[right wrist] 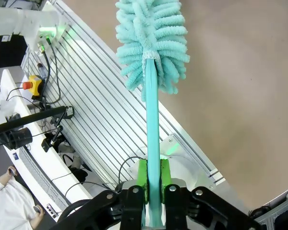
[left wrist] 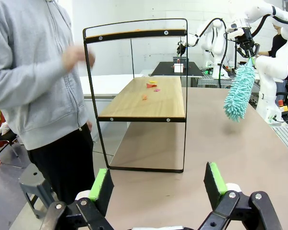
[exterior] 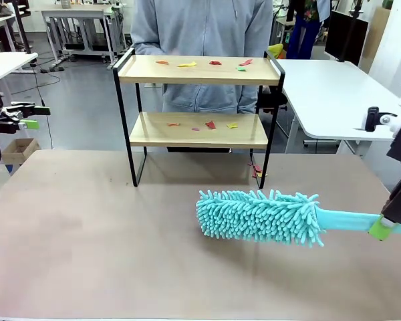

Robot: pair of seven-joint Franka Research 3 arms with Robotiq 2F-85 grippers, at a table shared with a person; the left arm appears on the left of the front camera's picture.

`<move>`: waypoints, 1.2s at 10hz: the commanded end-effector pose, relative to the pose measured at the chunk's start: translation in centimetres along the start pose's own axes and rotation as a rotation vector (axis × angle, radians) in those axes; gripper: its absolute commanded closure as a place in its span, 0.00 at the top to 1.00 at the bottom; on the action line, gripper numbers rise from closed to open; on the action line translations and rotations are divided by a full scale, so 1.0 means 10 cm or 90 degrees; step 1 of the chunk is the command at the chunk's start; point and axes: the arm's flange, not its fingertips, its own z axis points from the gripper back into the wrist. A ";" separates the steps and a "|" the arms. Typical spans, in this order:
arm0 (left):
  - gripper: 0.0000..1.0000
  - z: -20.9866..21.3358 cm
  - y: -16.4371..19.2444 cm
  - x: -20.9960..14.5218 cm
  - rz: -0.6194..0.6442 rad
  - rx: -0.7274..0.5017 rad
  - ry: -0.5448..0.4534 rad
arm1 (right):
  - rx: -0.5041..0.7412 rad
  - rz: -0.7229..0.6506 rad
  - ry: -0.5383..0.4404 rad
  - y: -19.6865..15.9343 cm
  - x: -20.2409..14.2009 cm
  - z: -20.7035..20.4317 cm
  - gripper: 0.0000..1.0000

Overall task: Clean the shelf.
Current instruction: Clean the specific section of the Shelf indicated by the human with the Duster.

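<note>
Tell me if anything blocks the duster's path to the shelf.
Nothing visible does. Bare table lies between the teal duster, held by the right gripper, and the shelf's open front. The person stands behind the shelf.

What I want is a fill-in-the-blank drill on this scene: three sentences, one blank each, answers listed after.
1. The teal duster is held by its ____ in the right gripper.
2. The left gripper is ____ and holds nothing.
3. Coloured scraps lie on ____ boards of the shelf.

Missing words: handle; open; both.
</note>
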 end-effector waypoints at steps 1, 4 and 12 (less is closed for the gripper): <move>1.00 -0.01 -0.01 0.02 -0.002 -0.001 -0.001 | -0.004 -0.013 0.002 0.03 0.02 0.02 0.13; 1.00 -0.01 -0.01 0.02 -0.002 -0.001 -0.001 | -0.004 -0.013 0.002 0.03 0.02 0.02 0.13; 1.00 -0.01 -0.01 0.02 -0.002 -0.001 -0.001 | -0.004 -0.013 0.002 0.03 0.02 0.02 0.13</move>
